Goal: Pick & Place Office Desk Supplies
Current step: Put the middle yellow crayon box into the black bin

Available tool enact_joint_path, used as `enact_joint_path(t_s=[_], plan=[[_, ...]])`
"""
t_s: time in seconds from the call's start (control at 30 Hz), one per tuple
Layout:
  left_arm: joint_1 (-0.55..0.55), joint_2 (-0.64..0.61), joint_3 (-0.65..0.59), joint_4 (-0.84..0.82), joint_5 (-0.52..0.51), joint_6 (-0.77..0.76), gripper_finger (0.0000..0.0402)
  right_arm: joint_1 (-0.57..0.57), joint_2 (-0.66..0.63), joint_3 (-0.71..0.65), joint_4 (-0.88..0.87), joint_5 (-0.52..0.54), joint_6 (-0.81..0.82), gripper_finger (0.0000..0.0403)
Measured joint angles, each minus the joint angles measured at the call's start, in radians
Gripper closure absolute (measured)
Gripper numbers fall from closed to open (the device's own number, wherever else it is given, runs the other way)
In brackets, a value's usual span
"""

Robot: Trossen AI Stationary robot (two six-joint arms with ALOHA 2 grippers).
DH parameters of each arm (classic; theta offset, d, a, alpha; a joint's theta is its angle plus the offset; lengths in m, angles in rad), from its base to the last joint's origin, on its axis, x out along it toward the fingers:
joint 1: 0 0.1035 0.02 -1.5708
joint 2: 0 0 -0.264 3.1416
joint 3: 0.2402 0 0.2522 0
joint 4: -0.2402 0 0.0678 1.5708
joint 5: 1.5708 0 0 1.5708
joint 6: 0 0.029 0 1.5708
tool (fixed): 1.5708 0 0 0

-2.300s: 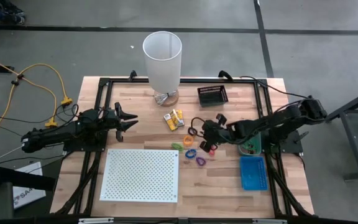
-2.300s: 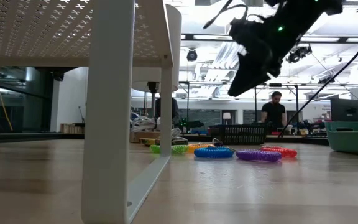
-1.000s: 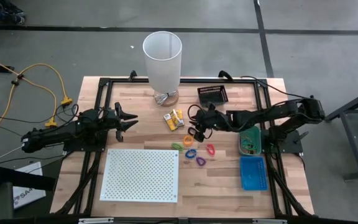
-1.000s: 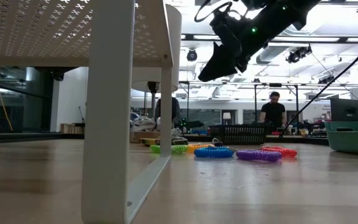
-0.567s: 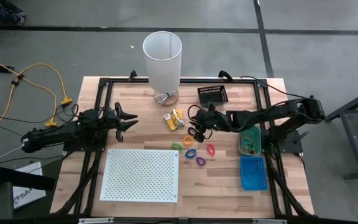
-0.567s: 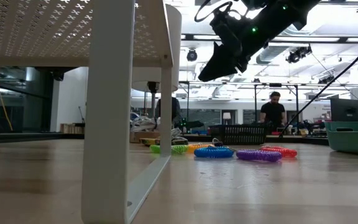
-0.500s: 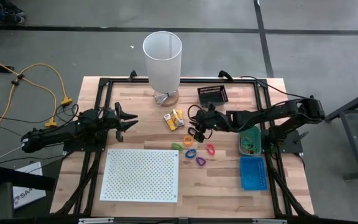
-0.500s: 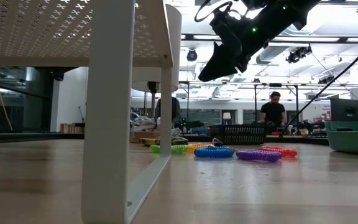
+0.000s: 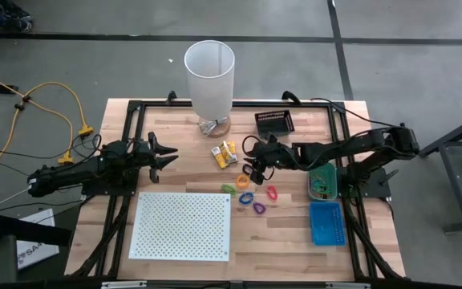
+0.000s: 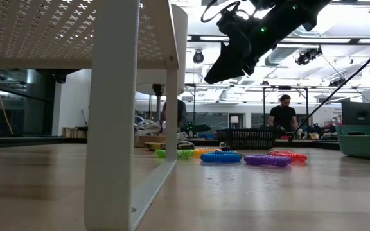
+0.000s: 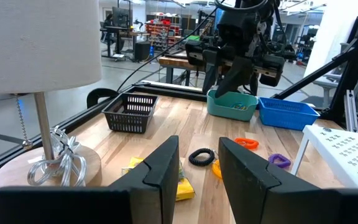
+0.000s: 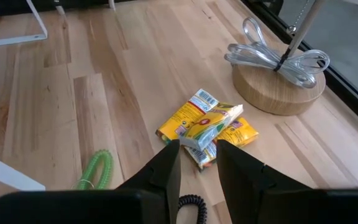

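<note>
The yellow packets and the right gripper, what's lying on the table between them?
In the right wrist view, only bare wood and a black coiled loop separate the open right gripper from the yellow packets.

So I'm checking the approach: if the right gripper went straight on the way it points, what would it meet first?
Probably the yellow-orange packets on the wooden table; they lie just ahead of the open right gripper, which hangs above the table.
</note>
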Motion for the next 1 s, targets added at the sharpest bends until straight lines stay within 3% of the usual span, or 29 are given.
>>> enact_joint_path(t_s=[1.0], plan=[[-0.001,0.037,0.0,0.003,-0.005,0.002,0.0293,0.0,0.0,0.0,0.0,0.0,0.0,0.031]])
